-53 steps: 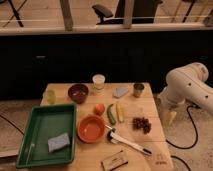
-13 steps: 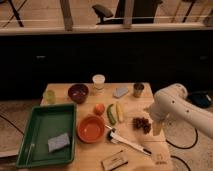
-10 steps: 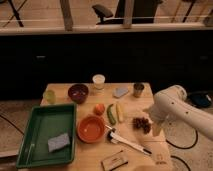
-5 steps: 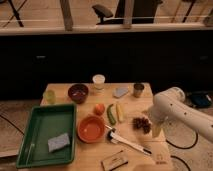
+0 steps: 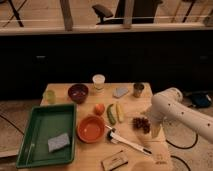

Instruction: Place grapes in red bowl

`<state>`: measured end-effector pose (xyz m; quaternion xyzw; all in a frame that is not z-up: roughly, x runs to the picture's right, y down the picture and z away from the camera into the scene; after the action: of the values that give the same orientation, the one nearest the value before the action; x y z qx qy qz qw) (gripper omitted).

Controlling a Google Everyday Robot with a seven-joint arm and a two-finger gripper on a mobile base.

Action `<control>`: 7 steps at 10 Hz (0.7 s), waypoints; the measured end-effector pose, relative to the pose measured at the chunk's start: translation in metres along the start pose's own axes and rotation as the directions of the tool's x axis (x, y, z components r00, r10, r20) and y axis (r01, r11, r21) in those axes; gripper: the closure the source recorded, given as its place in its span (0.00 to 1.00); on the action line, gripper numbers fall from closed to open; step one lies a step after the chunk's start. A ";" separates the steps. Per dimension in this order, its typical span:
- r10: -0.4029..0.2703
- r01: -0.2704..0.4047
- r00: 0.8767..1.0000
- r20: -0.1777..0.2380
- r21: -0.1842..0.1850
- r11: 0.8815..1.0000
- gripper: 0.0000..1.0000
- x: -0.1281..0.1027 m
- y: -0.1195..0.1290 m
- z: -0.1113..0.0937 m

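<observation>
Nothing's placed yet: grapes [image 5: 141, 123] lie on the bench [image 5: 90, 156], apart from the red bowl [image 5: 80, 132]; the released claw [image 5: 151, 129] hovers beside them.

A wooden table [image 5: 85, 157] stands in a dim room with warm, yellowish light. Behind the table runs a long, dark, low wall [image 5: 100, 55], and a pale ledge [image 5: 45, 30] lies along its top. Two light posts [image 5: 66, 15] rise from the ledge, behind the table. Farther back than the table, past the ledge, is a light brown floor [image 5: 40, 12] with a dark office chair [image 5: 107, 10] on it. Left of the table the floor [image 5: 20, 107] is grey and speckled. A thin black cable [image 5: 176, 145] lies on the floor right of the table.
</observation>
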<state>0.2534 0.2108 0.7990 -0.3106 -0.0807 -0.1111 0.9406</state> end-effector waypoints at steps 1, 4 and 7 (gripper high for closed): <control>0.000 0.000 1.000 0.002 -0.003 1.000 0.20 0.001 0.000 0.002; -0.001 0.001 1.000 0.010 -0.013 1.000 0.20 0.003 0.001 0.008; -0.004 0.004 1.000 0.016 -0.023 1.000 0.20 0.005 0.002 0.012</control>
<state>0.2579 0.2190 0.8087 -0.3220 -0.0874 -0.1115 0.9361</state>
